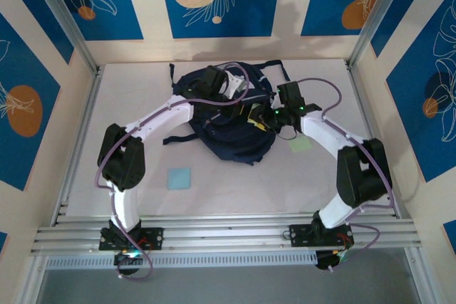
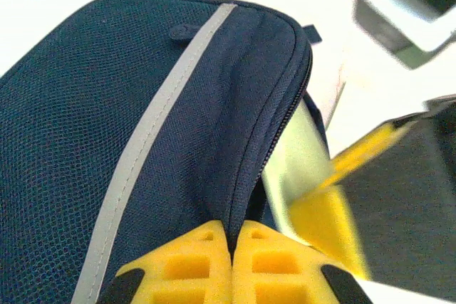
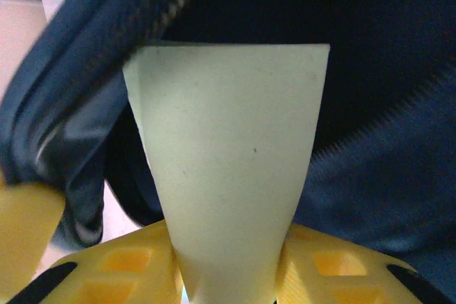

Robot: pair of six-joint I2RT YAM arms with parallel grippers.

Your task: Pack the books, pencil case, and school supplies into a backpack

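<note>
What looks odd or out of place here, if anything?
The lime-green book, pinched in the right jaws, seems squeezed into a curl at the grip instead of staying flat, with its far end poking into the mouth of the backpack. Nothing looks spilled.

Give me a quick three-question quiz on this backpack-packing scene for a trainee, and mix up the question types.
1. True or false: the blue pad lies on the table, outside the backpack.
2. What does the right gripper hold? A) the blue pad B) the green book C) nothing
3. Fill in: the left gripper is pinched shut on the backpack's fabric right beside its ____.

Key: 1 true; 2 B; 3 zipper.
</note>
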